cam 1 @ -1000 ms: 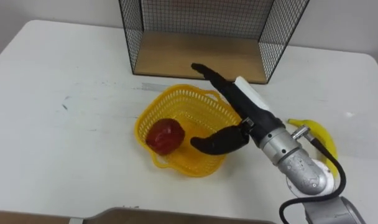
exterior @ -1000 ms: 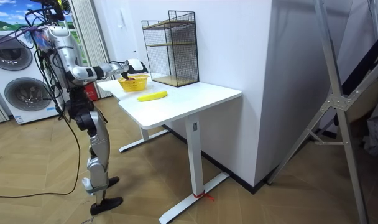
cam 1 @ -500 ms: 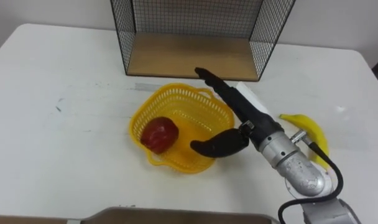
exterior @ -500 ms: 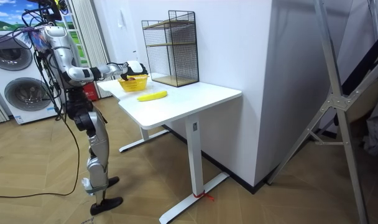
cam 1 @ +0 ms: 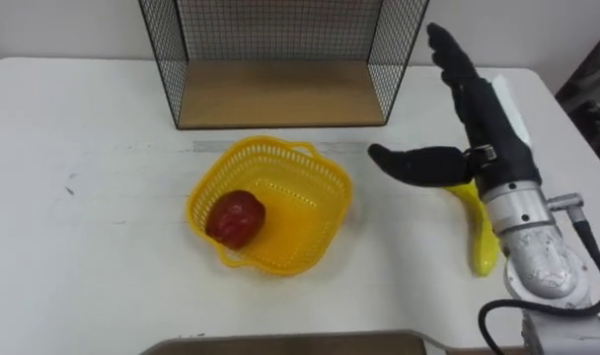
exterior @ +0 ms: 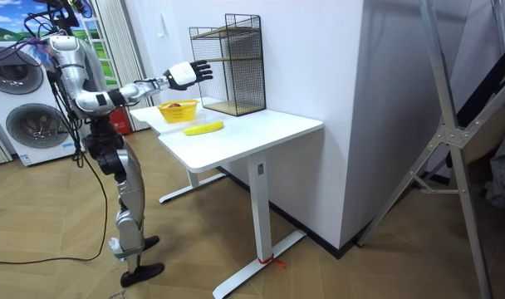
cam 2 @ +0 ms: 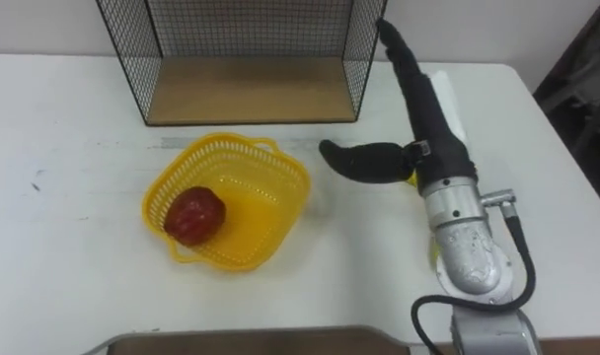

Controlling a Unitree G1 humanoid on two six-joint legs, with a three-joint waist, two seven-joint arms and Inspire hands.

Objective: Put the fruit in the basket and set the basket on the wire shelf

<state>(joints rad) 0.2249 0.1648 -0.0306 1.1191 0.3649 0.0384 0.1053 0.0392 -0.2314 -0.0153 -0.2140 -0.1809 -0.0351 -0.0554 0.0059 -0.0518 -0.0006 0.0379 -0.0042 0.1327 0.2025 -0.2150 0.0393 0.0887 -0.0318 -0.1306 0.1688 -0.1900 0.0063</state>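
A yellow mesh basket [cam 1: 302, 209] sits on the white table with a red apple [cam 1: 234, 218] lying in its left side. A banana [cam 1: 482, 237] lies on the table to the basket's right, partly hidden behind my right arm. My right hand [cam 1: 492, 138] is raised above the banana, right of the basket, open with fingers straight and thumb pointing left; it holds nothing. The black wire shelf [cam 1: 280, 94] with a wooden floor stands just behind the basket. In the room view I stand at the table's end with my right hand [exterior: 186, 73] lifted clear of the basket [exterior: 178, 109].
The white table [cam 1: 83, 197] has free room left of the basket and in front of it. The table's right edge is close behind the banana. In the room view, washing machines [exterior: 24, 116] stand behind me.
My right hand has lifted away from the basket's right rim and swung right, ending above the banana. The basket and apple stay put; the eye view has shifted.
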